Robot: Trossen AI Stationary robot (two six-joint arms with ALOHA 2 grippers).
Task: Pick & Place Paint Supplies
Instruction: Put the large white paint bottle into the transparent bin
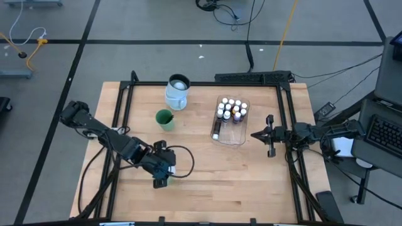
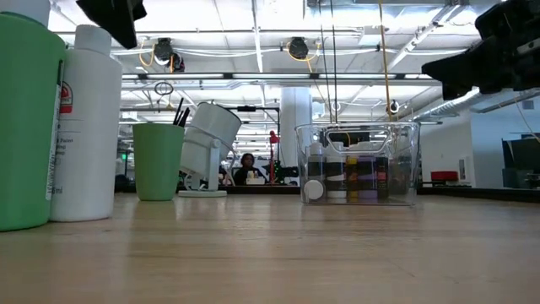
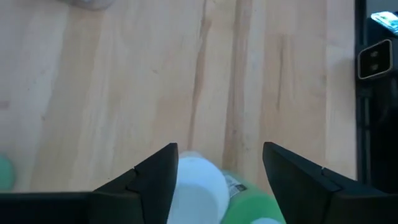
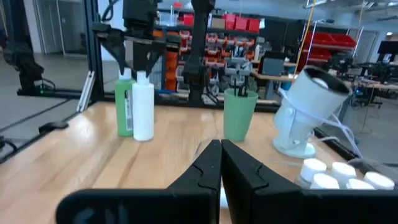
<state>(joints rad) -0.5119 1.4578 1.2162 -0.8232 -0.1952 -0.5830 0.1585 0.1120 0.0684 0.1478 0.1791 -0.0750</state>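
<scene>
A tall green bottle (image 4: 124, 106) and a white bottle (image 4: 143, 109) stand upright side by side on their bases near the table's near left. My left gripper (image 3: 217, 168) hangs open just over them, pointing down. Its fingers stand on either side of the white bottle's top (image 3: 198, 186), and no touch shows. Dark-handled brushes (image 2: 179, 114) stick out of a green cup (image 1: 164, 119). Several tiny white-capped bottles (image 1: 230, 110) fill a clear tub (image 1: 242, 135). My right gripper (image 4: 219, 155) is shut and holds nothing, level above the table's right side.
A white-and-pale-blue tilted cylinder on a round base (image 1: 178, 91) stands at the far side, behind the green cup. A black frame rail (image 1: 207, 82) runs around the tabletop. Bare wood lies between the two bottles and the tub. A room with shelves shows beyond the table.
</scene>
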